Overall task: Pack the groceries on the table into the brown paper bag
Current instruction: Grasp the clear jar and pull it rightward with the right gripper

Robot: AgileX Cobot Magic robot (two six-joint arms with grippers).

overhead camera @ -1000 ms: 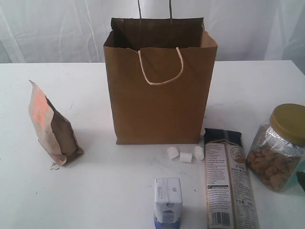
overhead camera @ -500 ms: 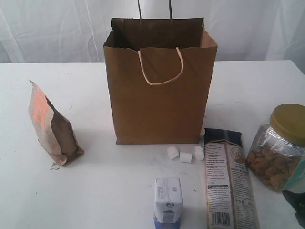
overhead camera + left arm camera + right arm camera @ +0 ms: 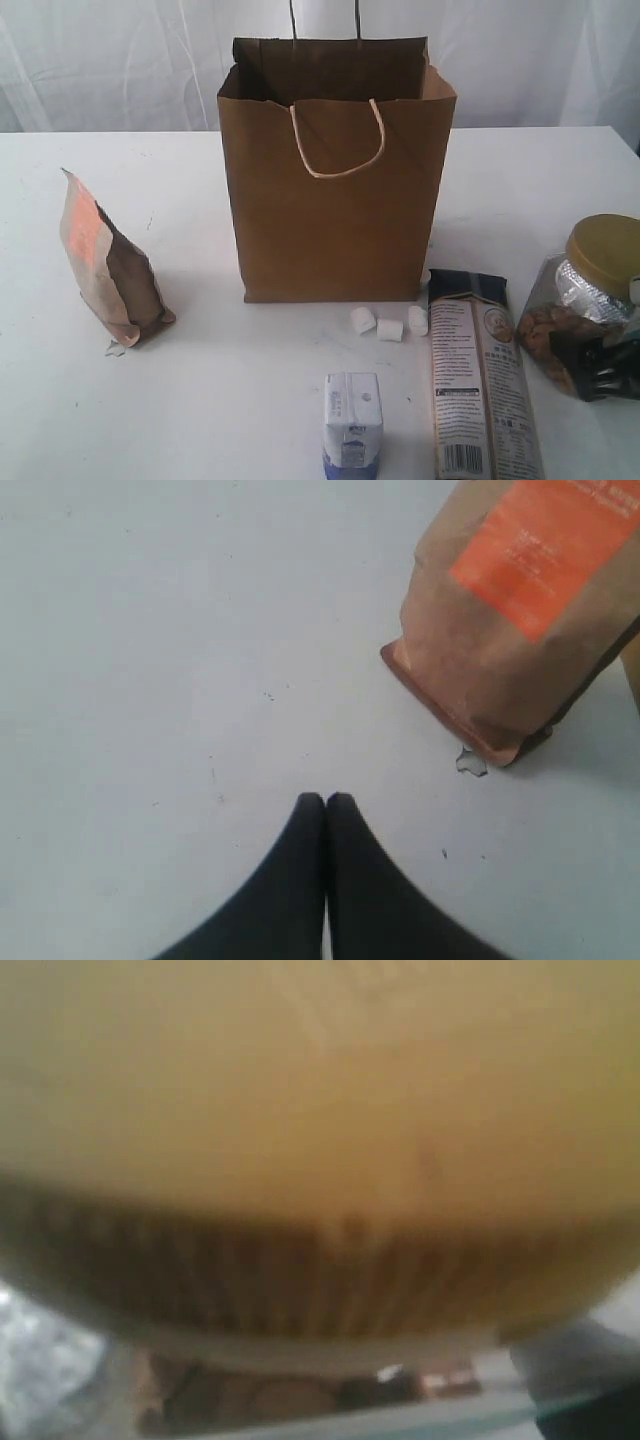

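Brown paper bag upright at 12 o'clock, its inside hidden.
Jar at 4 o'clock, packet, carton, marshmallows and pouch sit unpacked on the worktop. The exterior view shows the right fingers at the jar, grip unclear. Only the left wrist view shows the left fingers, closed and empty.

I can read no word outright. The brown-orange pouch bears an orange label with faint, blurred print. The long dark-topped packet shows tiny text and, at its six o'clock end, a barcode. The blue marks on the small white-blue carton are illegible.
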